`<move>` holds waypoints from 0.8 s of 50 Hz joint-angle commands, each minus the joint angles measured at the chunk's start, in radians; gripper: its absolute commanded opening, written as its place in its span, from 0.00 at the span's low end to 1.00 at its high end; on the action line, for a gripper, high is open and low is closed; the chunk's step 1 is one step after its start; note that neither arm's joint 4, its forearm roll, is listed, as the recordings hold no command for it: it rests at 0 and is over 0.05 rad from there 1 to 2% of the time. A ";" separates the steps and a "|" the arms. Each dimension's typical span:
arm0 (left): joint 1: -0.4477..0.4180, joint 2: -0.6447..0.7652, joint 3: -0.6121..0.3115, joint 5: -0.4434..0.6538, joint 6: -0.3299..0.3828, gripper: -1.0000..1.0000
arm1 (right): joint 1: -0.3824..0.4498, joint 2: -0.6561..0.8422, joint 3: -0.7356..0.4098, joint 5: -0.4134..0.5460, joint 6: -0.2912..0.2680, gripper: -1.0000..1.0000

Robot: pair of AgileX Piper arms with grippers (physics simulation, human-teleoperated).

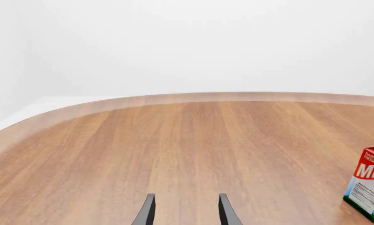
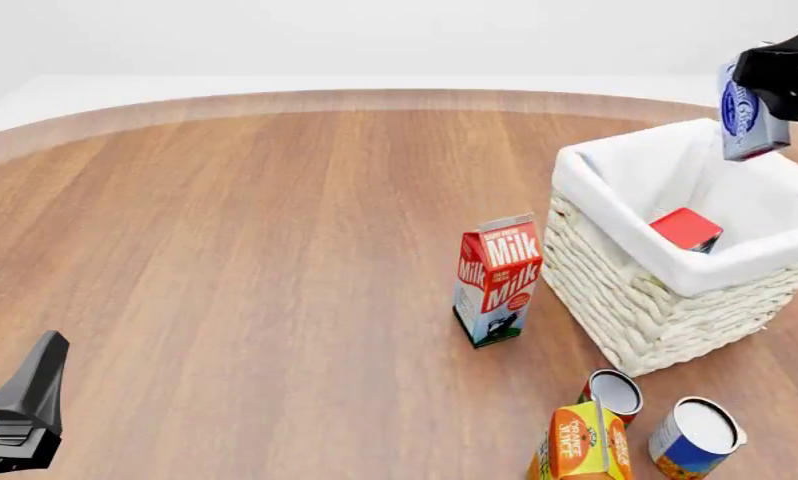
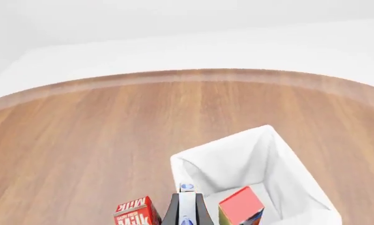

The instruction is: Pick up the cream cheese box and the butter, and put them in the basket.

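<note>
The right pincer [image 2: 773, 95], black and angular, is clenched on the cream cheese box [image 2: 749, 122], a small flat carton with a grey-white face, a blue round emblem and a blue edge. It hangs tilted in the air above the far right corner of the basket [image 2: 666, 310], clear of the cloth. The right arm enters from the upper right edge of the front view; in the right wrist view the box [image 3: 187, 206] shows as a narrow white strip between the dark fingers [image 3: 172, 212].

The basket is square, woven of thick whitish wicker, with a smooth white lining folded over its rim. Inside lies the butter [image 2: 686, 228], a red-orange box, tipped on the lining.

Just beside the basket's left wall stands a gabled red milk carton [image 2: 497, 280]. Nearer the camera sit two cans [image 2: 615, 392] and an orange juice carton [image 2: 579, 440].

The left pincer [image 1: 185, 211] rests low over the wood-grain surface [image 2: 239, 250], its thin curved fingers parted and holding nothing.
</note>
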 commanded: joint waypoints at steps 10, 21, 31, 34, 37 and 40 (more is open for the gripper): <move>0.000 0.000 0.000 0.000 0.000 1.00 | -0.115 0.118 0.055 -0.122 -0.002 0.00; 0.000 0.000 0.000 0.000 0.000 1.00 | -0.120 0.146 0.089 -0.161 -0.019 0.00; 0.000 0.000 0.000 0.000 0.000 1.00 | -0.116 0.152 0.107 -0.177 -0.021 0.00; 0.000 0.000 0.000 0.000 0.000 1.00 | -0.118 0.161 0.114 -0.187 -0.023 0.00; 0.000 0.000 0.000 0.000 0.000 1.00 | -0.118 0.168 0.127 -0.200 -0.024 0.00; 0.000 0.000 0.000 0.000 0.000 1.00 | -0.118 0.175 0.137 -0.209 -0.029 0.00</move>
